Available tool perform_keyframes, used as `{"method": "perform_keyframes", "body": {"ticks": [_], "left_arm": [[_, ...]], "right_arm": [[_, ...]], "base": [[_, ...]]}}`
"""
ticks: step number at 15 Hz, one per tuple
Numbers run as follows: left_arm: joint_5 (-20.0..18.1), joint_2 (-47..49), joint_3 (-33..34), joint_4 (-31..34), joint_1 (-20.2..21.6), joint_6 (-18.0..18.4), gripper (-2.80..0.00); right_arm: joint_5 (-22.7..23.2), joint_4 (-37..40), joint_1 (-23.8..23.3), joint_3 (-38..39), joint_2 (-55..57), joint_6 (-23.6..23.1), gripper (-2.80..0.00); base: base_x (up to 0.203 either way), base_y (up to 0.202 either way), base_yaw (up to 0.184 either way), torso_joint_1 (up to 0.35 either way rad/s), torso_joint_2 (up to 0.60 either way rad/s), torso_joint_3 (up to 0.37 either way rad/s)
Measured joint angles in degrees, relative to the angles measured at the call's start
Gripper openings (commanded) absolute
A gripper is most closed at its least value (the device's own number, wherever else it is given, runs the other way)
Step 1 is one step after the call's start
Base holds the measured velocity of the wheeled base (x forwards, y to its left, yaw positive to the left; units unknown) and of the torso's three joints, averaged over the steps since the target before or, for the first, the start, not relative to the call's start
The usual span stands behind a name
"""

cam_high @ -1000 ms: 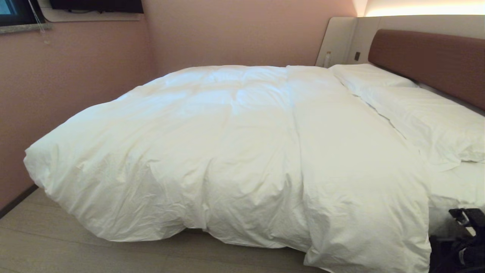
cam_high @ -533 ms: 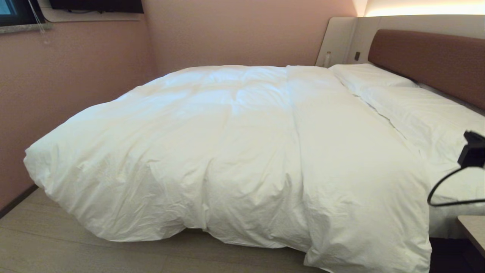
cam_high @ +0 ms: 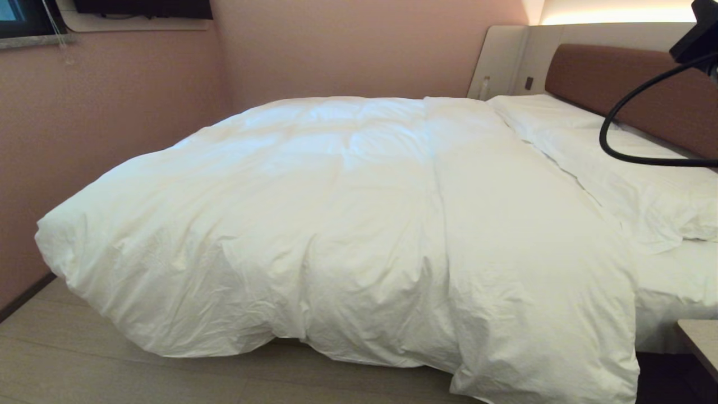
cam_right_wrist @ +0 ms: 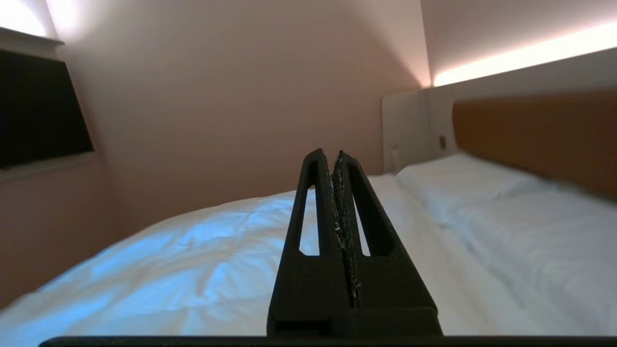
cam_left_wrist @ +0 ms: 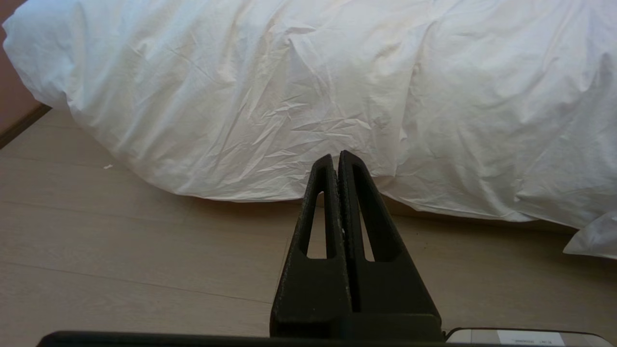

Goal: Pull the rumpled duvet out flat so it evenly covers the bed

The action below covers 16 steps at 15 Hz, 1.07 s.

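Head view: right arm (cam_high: pixel 695 33) has risen above the pillows (cam_high: pixel 645 185).

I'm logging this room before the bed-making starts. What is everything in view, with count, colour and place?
duvet: one, white, creased, spread over most of the bed, its near edge hanging down to the floor.
bed: one, white sheet showing at the near right beside the duvet.
pillows: two, white, in a row along the headboard.
headboard: one, brown, padded, at the right.
walls: pink, behind and left of the bed.
floor: pale wood, near left.
left gripper: one, black, jaws shut, low over the floor, pointing at the duvet's hanging edge.
right gripper: one, black, jaws shut, raised above the bed, holding nothing.
cable: one, black, looping at the upper right.
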Motion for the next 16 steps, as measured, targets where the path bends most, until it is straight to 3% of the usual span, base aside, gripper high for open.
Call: {"method": "perform_keyframes", "body": {"ticks": [2,5,12,16], "left_arm": [[-0.03,0.0,-0.02,0.0,0.0,0.0,-2.8],[-0.02,0.0,-0.02,0.0,0.0,0.02,-2.8],[-0.02,0.0,-0.02,0.0,0.0,0.0,-2.8],[-0.02,0.0,0.0,0.01,0.0,0.01,-2.8]], "right_arm": [[-6.62,6.79,5.32,-0.67,-4.85,3.16,-2.8],[-15.06,18.71,8.9,-0.77,-13.75,6.68,-2.8],[-29.07,46.37,9.91,-0.25,-31.78,7.85,-2.8],[-35.56,58.14,9.73,0.18,-38.05,7.18,-2.8]], "base": [[0.0,0.0,0.0,0.0,0.0,0.0],[0.0,0.0,0.0,0.0,0.0,0.0],[0.0,0.0,0.0,0.0,0.0,0.0],[0.0,0.0,0.0,0.0,0.0,0.0]]}}
